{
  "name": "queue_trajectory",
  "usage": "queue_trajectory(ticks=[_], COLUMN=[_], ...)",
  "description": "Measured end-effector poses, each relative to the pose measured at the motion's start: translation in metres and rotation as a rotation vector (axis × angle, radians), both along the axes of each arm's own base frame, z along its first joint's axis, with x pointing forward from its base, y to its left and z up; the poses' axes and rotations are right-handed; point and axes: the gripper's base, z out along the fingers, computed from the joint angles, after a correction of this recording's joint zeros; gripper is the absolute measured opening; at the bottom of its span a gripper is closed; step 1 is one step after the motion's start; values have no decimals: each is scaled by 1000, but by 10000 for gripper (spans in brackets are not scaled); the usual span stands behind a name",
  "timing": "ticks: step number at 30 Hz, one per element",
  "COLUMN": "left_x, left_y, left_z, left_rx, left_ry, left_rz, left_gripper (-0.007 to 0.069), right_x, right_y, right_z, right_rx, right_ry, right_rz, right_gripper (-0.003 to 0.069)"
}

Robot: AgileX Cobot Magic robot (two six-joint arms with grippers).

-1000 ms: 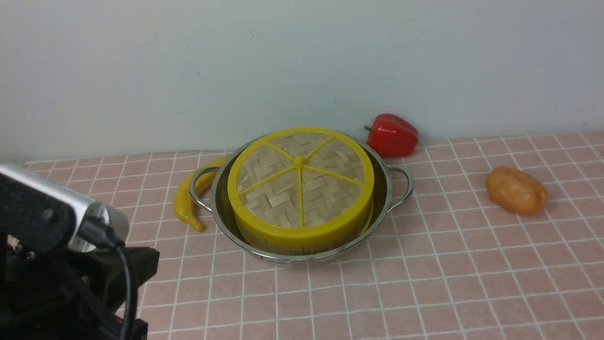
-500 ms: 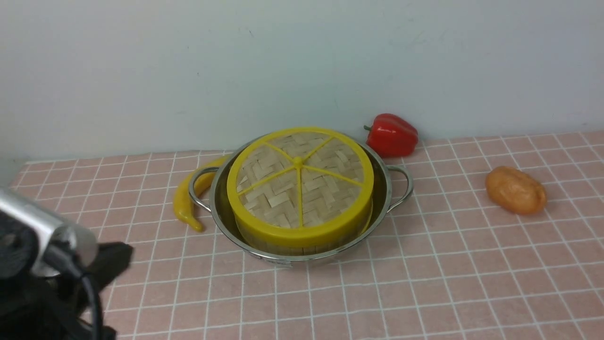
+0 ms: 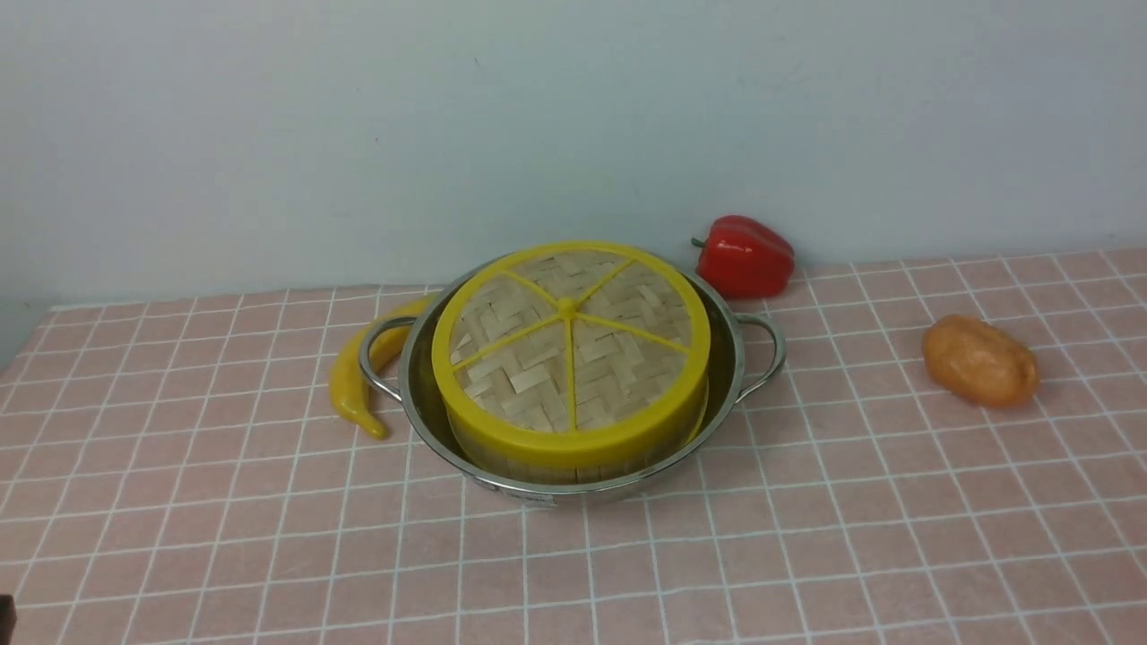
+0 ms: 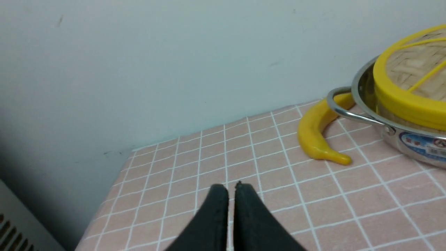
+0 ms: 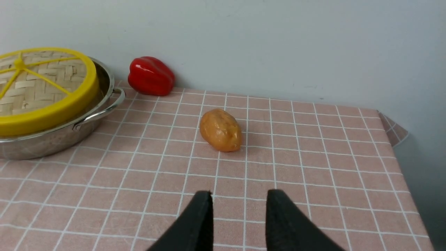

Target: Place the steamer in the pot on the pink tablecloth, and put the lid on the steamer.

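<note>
The steel pot [image 3: 728, 354] stands on the pink tablecloth [image 3: 806, 537] at mid-table. Inside it sits the steamer [image 3: 538, 468], of which only a strip of bamboo wall shows beneath the lid [image 3: 570, 345]. The lid rests flat on top, its yellow rim level. Neither gripper shows in the front view. In the left wrist view my left gripper [image 4: 231, 186] is shut with nothing in it, well above the cloth and well clear of the pot [image 4: 411, 146]. My right gripper [image 5: 240, 192] is open and empty above bare cloth, away from the pot [image 5: 52, 139] and lid [image 5: 41, 87].
A curved yellow banana [image 3: 357, 381] lies against the pot's left handle. A red bell pepper [image 3: 744, 256] sits by the wall behind the pot, and an orange potato [image 3: 980, 361] lies to the right. The cloth's edges drop off at far left [image 4: 104, 209] and far right [image 5: 393, 129].
My left arm, which filled the lower left of the front view, has drawn back down and left and is almost out of that view. The pot, steamer and lid have not moved.
</note>
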Motion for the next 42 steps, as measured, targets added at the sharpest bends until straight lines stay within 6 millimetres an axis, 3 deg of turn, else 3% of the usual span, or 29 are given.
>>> queue_trajectory(ticks=[29, 36, 42], left_x=[0, 0, 0], left_y=[0, 0, 0], left_z=[-5, -5, -5], left_rx=[-12, -12, -13], left_ry=[-14, -14, -15], left_rz=[2, 2, 2], left_gripper=[77, 85, 97], right_x=[-2, 16, 58], right_y=[2, 22, 41], right_z=[2, 11, -59], right_rx=[14, 72, -19], right_ry=[-20, -337, -382], right_rz=[-44, -30, -56], right_gripper=[242, 242, 242])
